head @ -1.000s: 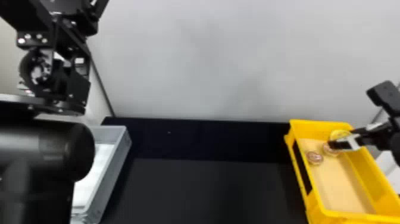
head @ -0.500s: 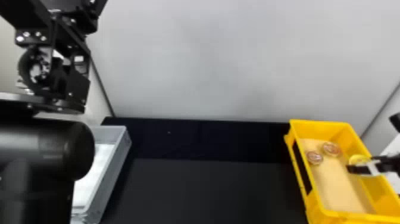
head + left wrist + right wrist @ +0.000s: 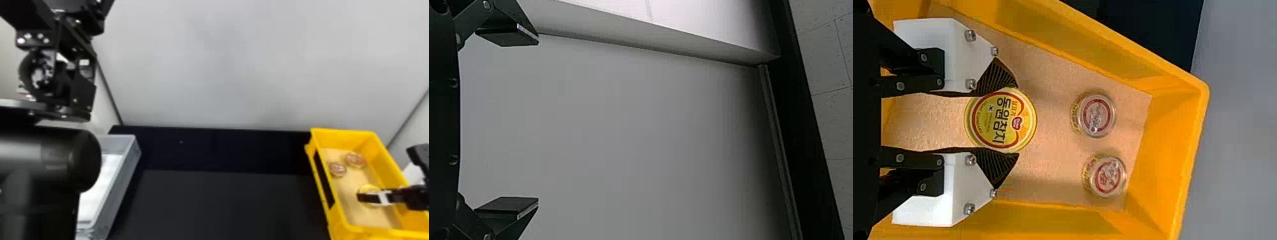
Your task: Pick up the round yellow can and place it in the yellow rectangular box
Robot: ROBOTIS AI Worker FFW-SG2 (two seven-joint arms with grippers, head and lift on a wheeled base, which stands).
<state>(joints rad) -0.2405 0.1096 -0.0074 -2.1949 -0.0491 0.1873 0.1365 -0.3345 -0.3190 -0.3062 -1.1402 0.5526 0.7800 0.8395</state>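
On the right of the head view, my right gripper (image 3: pixel 367 197) reaches over the yellow rectangular box (image 3: pixel 322 191) and holds the round yellow can (image 3: pixel 369 188) inside its walls. In the right wrist view, both fingers of the right gripper (image 3: pixel 1015 120) press on opposite sides of the can (image 3: pixel 1001 120), label facing the camera. Whether its base touches the box floor I cannot tell. My left gripper (image 3: pixel 63 73) is parked at the upper left; in the left wrist view the left gripper (image 3: pixel 537 120) is open, with nothing between its fingers.
Two small round clear-topped containers (image 3: pixel 1096 115) (image 3: pixel 1107 176) lie on the box's tan floor, beyond the held can. A grey tray (image 3: pixel 119 178) with a white bottom is at the left of the black table (image 3: pixel 223 204). A pale wall (image 3: pixel 242 63) rises behind.
My right gripper and the can between its fingers have moved from the far part of the box toward its near part, uncovering one small container. The left arm has stayed still.
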